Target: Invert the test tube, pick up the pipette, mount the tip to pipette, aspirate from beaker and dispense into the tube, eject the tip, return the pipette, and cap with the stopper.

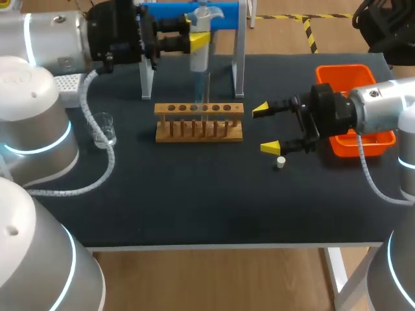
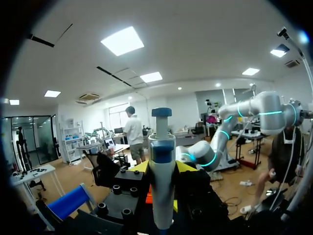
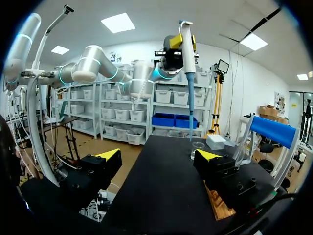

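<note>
My left gripper (image 1: 198,31) is shut on the white-and-blue pipette (image 1: 199,55), held upright above the wooden test tube rack (image 1: 199,121). The pipette's clear blue tip (image 1: 198,87) hangs just over the rack's holes; a clear test tube stands in the rack. In the left wrist view the pipette (image 2: 161,166) stands between my left gripper's (image 2: 161,169) yellow fingers. To the right of the rack my right gripper (image 1: 266,128) is open and empty, with the small white stopper (image 1: 280,162) on the mat just in front of it. The right wrist view shows my right gripper (image 3: 159,154) wide open and the pipette (image 3: 187,49) far ahead.
A glass beaker (image 1: 102,128) stands left of the rack, with a white tip box (image 1: 68,83) behind it. The pipette stand (image 1: 238,52), with its blue bar, rises behind the rack. An orange bin (image 1: 353,110) sits at the right edge under my right arm.
</note>
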`<state>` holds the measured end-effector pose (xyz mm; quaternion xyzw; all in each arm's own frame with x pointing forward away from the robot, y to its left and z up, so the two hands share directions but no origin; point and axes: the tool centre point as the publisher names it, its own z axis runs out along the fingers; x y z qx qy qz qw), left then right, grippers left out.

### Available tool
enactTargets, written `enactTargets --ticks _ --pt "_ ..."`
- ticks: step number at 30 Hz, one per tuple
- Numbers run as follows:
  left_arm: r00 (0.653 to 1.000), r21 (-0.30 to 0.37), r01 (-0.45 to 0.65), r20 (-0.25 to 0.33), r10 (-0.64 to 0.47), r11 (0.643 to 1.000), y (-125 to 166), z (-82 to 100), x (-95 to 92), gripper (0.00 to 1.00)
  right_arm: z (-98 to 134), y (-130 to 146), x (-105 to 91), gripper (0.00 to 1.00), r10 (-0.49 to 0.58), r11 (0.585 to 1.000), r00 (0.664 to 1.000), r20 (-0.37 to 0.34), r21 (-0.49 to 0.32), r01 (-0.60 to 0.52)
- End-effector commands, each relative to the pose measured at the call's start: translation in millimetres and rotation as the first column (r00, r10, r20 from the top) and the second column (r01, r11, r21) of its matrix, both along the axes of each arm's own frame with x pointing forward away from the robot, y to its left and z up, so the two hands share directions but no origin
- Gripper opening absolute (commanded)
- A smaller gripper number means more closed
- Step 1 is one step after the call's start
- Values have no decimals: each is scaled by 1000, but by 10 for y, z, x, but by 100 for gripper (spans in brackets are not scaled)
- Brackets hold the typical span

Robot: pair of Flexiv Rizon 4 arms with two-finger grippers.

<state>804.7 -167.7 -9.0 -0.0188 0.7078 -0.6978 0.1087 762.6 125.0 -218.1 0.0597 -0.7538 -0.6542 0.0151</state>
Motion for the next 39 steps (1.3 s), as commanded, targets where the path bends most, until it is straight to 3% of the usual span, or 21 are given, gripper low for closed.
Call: enactTargets --ticks 1,17,39 --pt "1000 -1 -10 9 10 1000 484 -48 -49 0 6 -9 -5 100 1 1000 1000 0 -2 -1" --pt "996 8 -84 -21 85 996 1221 -326 224 0 6 -9 -5 100 1 1000 1000 0 -2 -1" --pt "993 19 -118 1 118 993 1859 -428 606 0 6 -9 -5 100 1 1000 1000 0 -2 -1"
